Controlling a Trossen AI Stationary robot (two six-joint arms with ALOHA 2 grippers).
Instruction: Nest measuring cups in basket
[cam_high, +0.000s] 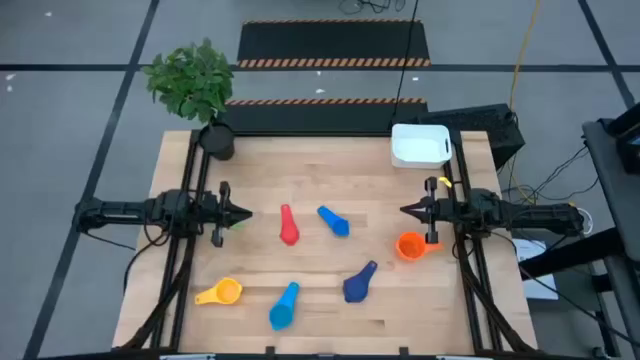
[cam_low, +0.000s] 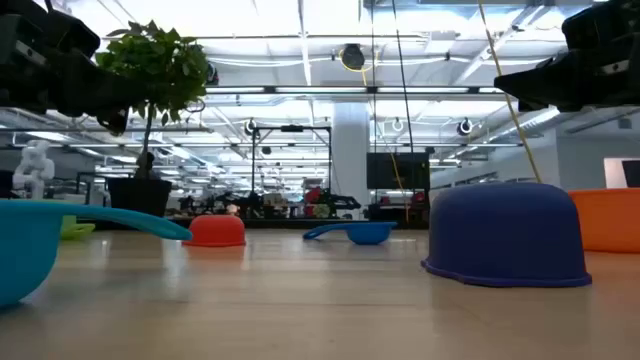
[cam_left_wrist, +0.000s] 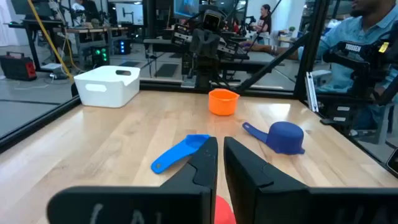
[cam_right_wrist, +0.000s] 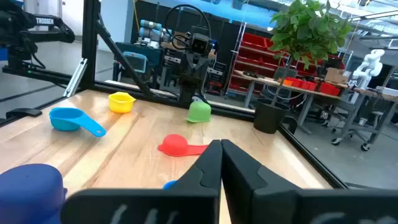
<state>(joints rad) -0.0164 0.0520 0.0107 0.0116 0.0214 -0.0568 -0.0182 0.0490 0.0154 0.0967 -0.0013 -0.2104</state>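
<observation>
Seven measuring cups lie scattered on the wooden table, none nested: red (cam_high: 288, 226), medium blue (cam_high: 333, 221), orange (cam_high: 411, 246), dark blue (cam_high: 360, 283), yellow (cam_high: 220, 292), light blue (cam_high: 284, 306) and green. The dark blue cup (cam_low: 510, 235) sits mouth down. The white basket (cam_high: 420, 146) stands at the far right corner with nothing showing in it. My left gripper (cam_high: 245, 212) hovers shut at the table's left side, pointing at the red cup. My right gripper (cam_high: 405, 210) hovers shut at the right side, just beyond the orange cup.
The small green cup (cam_right_wrist: 199, 112) sits on the table under my left gripper. A dark plant pot (cam_high: 215, 140) stands at the far left corner. Bare wood lies along the table's far middle. A person (cam_left_wrist: 367, 43) sits beyond the right edge.
</observation>
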